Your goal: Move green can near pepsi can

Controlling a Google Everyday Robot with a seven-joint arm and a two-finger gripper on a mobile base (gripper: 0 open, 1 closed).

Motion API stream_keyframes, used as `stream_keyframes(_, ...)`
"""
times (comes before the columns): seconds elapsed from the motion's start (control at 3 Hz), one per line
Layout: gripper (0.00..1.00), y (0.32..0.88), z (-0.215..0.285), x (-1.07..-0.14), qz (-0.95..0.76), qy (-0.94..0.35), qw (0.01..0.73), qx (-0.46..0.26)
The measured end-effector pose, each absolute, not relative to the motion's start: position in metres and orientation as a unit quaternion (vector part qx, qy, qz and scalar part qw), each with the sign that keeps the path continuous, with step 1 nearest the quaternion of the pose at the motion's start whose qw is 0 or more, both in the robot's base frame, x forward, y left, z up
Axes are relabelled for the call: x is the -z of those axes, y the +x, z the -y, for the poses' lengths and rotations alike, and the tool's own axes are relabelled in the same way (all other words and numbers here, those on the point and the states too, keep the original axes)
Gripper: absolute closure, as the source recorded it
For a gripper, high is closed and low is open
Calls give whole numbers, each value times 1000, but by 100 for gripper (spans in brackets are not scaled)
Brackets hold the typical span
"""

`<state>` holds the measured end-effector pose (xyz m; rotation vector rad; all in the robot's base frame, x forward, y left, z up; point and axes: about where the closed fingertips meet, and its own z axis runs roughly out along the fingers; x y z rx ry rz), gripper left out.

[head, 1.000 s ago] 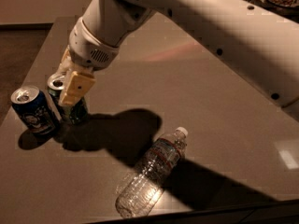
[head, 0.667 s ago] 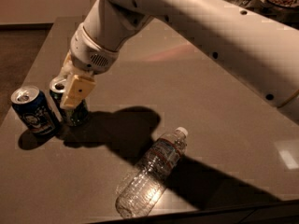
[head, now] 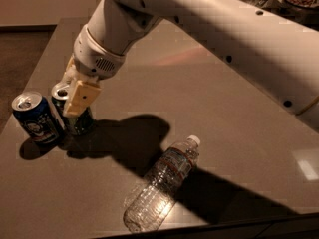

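**Arm wrist and green can slightly lower; pepsi can and bottle unmoved**

Since a second ago the white arm (head: 209, 24) has eased its wrist a little lower, and the green can has come down slightly with it; the pepsi can and the bottle sit where they were. The gripper (head: 74, 97) is at the green can (head: 80, 124), overlapping its upper side. I cannot tell whether it clamps the can or has let go.

The green can stands upright on the dark table (head: 234, 148), just right of the pepsi can (head: 36, 121). I cannot tell whether the two touch. The pepsi can is upright.

A clear plastic water bottle (head: 162, 183) lies on its side, well apart from the pepsi can to the lower right, with its cap pointing away from it.
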<state>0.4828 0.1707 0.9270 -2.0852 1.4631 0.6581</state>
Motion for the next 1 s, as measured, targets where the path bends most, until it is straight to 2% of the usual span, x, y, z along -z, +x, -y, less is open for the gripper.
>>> stream_keyframes(0.33,16,481,-172,-927,-537,-768,252,-242)
stream_keyframes(0.67,0,480,-173,-928,-536,-769,252,-241)
stream_keyframes(1.0,0,480,-173,-928,-536,-769,252,-241)
